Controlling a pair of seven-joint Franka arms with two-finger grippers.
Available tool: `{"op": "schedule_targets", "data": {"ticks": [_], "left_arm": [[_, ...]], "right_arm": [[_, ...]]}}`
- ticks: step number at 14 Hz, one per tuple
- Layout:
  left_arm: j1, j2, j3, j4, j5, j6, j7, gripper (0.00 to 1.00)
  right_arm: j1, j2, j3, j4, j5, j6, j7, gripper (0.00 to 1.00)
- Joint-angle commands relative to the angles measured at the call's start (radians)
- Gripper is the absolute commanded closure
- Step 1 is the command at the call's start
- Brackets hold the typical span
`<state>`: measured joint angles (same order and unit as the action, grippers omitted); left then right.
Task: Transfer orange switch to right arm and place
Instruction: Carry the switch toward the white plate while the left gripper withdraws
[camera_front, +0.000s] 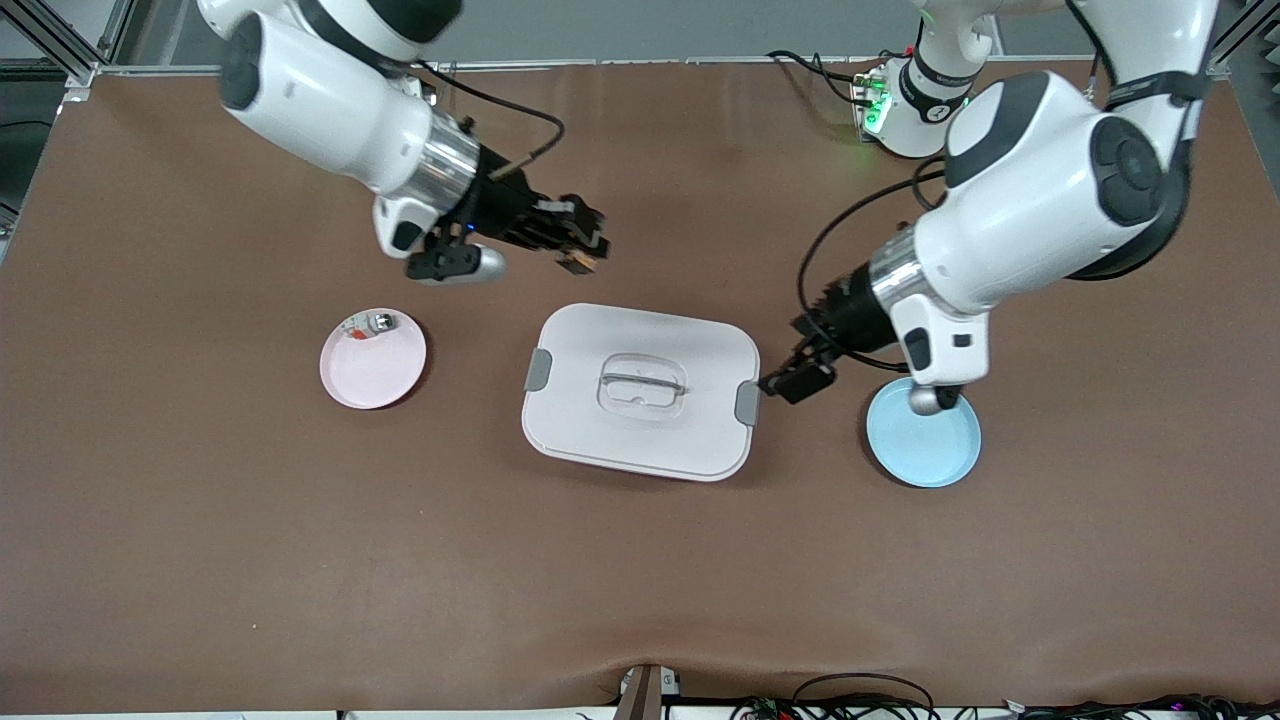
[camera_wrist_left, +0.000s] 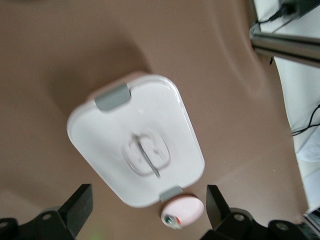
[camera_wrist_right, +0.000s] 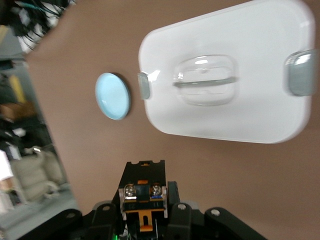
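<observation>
My right gripper (camera_front: 585, 250) is clamped on the orange switch (camera_wrist_right: 143, 199), above bare table. The pink plate (camera_front: 373, 358) lies toward seven o'clock; probably the drop spot. My left gripper (camera_front: 800, 380) moves spread and empty beside the white box (camera_front: 640, 390).

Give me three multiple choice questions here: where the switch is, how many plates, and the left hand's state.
1. The switch is: A in the right hand, B on a plate, C in a drawer.
2. Plates: A one, B two, C three.
3. The left hand is: A open, B shut on the switch, C shut on a plate.
A: fingers clamp it over the table. B: pink plate, blue plate. A: fingers apart, empty, beside the blue plate.
</observation>
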<state>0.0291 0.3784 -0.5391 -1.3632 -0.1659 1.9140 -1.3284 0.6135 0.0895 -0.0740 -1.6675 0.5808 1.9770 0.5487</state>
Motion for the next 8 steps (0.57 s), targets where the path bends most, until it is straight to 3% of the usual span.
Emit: {"op": "schedule_targets", "data": {"ticks": [1, 4, 8], "left_arm": [[0.052, -0.056, 0.002, -0.008, 0.098, -0.091, 0.165, 0.00], [0.145, -0.098, 0.004, -0.011, 0.144, -0.197, 0.415, 0.00], [0.247, -0.136, 0.004, -0.013, 0.213, -0.274, 0.656, 0.00]], "right_arm": [[-0.044, 0.010, 0.011, 0.123, -0.174, -0.206, -0.089, 1.00], [-0.086, 0.001, -0.009, 0.141, -0.263, -0.367, -0.316, 1.00], [-0.187, -0.027, -0.007, 0.135, -0.401, -0.466, -0.730, 1.00]]}}
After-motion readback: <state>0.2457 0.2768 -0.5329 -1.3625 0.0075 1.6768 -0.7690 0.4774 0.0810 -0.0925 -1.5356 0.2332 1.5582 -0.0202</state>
